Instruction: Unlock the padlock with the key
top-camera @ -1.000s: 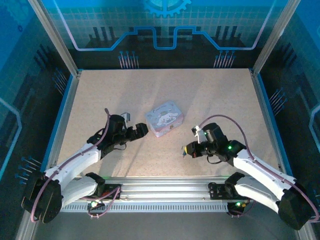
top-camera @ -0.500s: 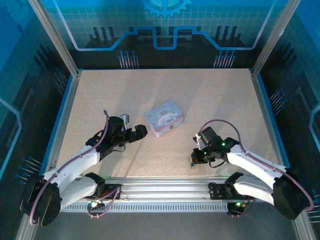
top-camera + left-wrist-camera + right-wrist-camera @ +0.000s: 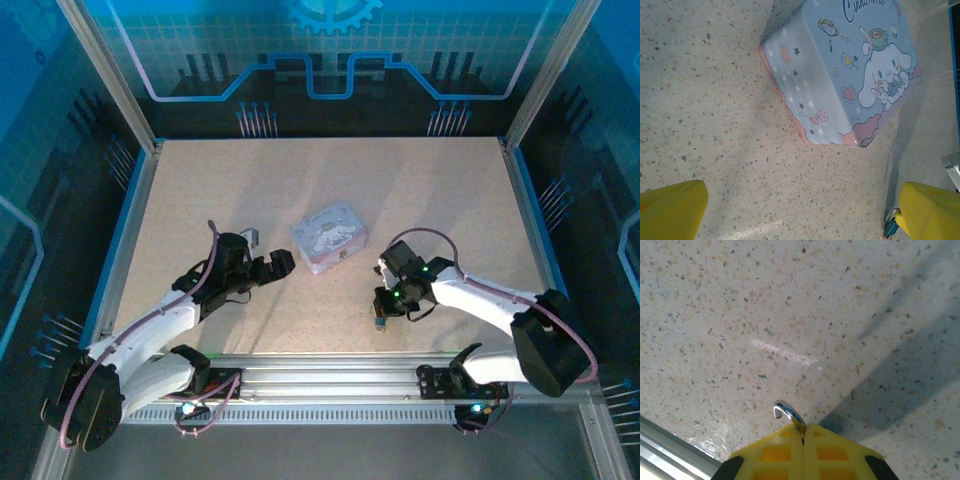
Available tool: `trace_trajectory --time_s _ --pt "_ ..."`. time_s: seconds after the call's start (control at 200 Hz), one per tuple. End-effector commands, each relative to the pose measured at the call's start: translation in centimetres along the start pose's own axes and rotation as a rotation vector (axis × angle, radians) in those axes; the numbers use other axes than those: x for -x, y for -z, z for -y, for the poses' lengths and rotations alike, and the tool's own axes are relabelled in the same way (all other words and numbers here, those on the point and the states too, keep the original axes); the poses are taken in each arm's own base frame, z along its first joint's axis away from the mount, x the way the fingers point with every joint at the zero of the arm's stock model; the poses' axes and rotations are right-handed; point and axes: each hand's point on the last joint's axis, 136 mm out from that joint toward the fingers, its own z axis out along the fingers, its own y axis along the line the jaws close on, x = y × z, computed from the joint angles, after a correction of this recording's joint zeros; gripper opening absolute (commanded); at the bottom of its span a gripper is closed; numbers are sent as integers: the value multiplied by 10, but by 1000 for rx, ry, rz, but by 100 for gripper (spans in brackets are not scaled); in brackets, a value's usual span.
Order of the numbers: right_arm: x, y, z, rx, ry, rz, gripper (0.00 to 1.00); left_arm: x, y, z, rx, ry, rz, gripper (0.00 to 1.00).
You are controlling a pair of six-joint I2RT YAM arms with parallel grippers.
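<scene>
The padlock (image 3: 888,226), a tiny teal body with a silver shackle, is held in my right gripper. My left gripper is open, its yellow fingers (image 3: 675,207) wide apart, and faces the pastel blue tin box (image 3: 850,65) from a short distance. In the top view my left gripper (image 3: 283,262) sits left of the tin box (image 3: 329,235). My right gripper (image 3: 803,429) is shut on the padlock (image 3: 786,412), whose curved shackle sticks out of the tips. In the top view my right gripper (image 3: 381,320) points down near the table's front.
The speckled beige table (image 3: 440,200) has raised blue and metal edges on all sides. A metal rail (image 3: 330,370) runs along the front, close to my right gripper. Open floor lies behind and to the right of the tin box.
My right arm has folded in and tipped its gripper downward toward the table, closer to the front rail, still pinching the padlock. The left arm has stayed put.
</scene>
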Motion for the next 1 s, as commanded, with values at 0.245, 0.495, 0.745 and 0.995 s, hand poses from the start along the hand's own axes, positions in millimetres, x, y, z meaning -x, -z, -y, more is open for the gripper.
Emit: trace_trajectory --time_s 0.245,0.495,0.745,0.995 --pt "13 -7 -7 10 33 0 18 0 1 -3 22 -12 -15 99" --pt "21 15 -6 -8 50 69 30 4 10 4 7 -12 3 99" --pt "43 68 -2 -10 83 284 40 24 32 11 12 -23 93 99" --pt "68 130 21 -73 94 551 48 64 70 2 113 -89 326 99"
